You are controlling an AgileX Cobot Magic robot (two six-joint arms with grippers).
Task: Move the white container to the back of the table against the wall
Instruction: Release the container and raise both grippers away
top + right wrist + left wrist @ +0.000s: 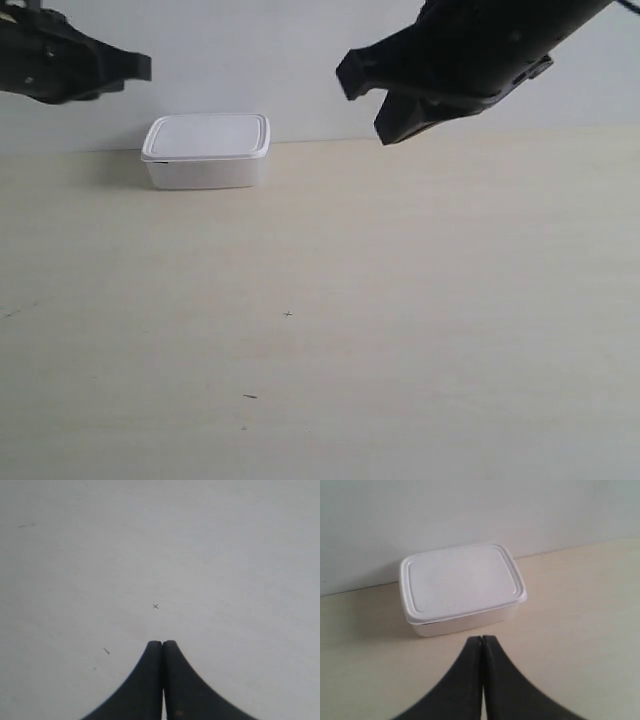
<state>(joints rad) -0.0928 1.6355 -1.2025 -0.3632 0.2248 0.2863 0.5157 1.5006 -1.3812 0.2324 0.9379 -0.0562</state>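
The white container (207, 150) stands lid on at the back of the beige table (400, 300), right at the foot of the pale wall (250, 60). In the left wrist view the container (461, 586) lies a little beyond my left gripper (481, 638), which is shut on nothing and does not touch the box. My right gripper (162, 642) is also shut and empty, hovering over bare tabletop (225, 580). Both arms hang above the table: the arm at the exterior view's left (70, 60) is above and left of the box, and the arm at the exterior view's right (470, 50) is well to its right.
A tiny cross mark (288, 314) and a short dark dash (250, 396) sit on the tabletop towards the front. The right wrist view shows the same cross (155, 606) and dash (106, 651). The wall bounds the table's far edge.
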